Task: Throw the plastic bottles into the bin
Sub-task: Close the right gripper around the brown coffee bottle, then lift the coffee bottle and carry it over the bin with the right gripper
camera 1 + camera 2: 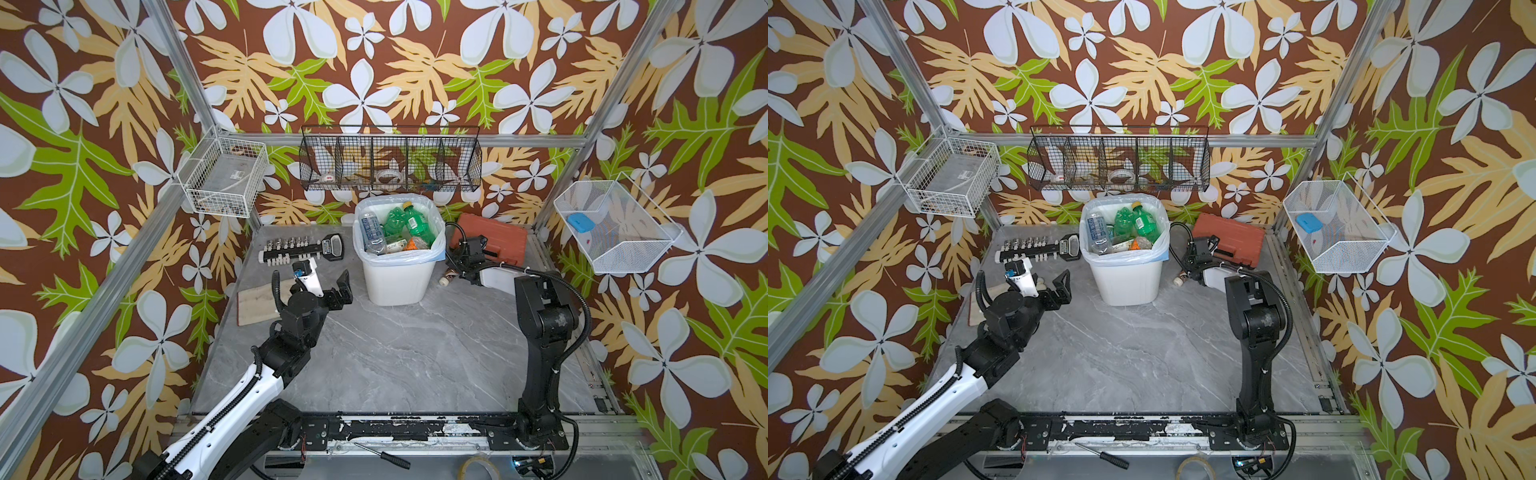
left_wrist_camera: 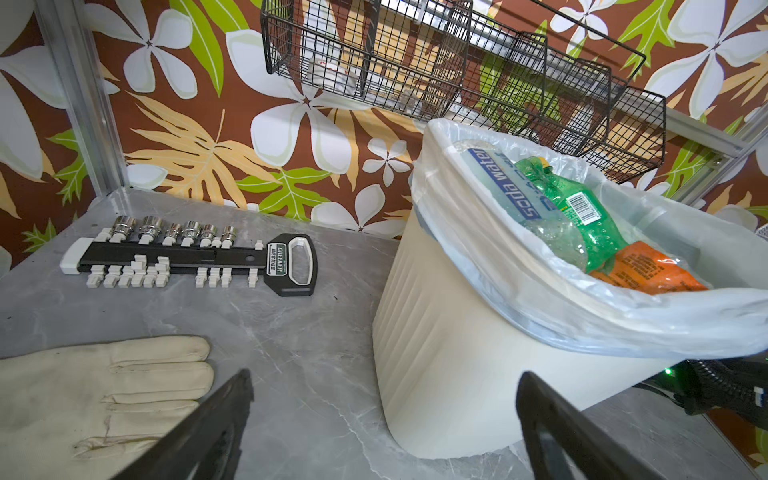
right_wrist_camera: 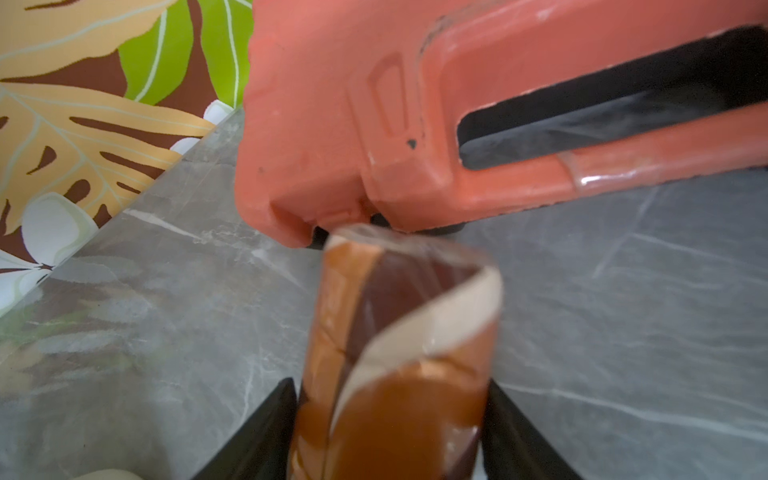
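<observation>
Closest to me, a screwdriver [image 1: 382, 455] and a tape roll [image 1: 478, 465] lie on the front rail. Past them the grey marble table [image 1: 395, 353] is bare in the middle. The left gripper [image 2: 385, 378] hangs low over the table to the left of the bin [image 1: 395, 282], its jaws spread wide with nothing between them, and a cream work glove [image 2: 104, 395] lies just beside it. On the other side, the right gripper [image 3: 390, 384] is down at the table with its jaws pressed against both sides of a brown bottle [image 3: 399, 316]. That bottle lies near the foot of the bin, one end just beside the red-brown tool case [image 1: 494, 237]. The other plastic bottles [image 1: 399, 224], green and clear, are heaped inside the lined bin. A socket rail [image 2: 187, 257] sits left of the bin, and a black wire basket [image 1: 390, 162] hangs on the far wall
</observation>
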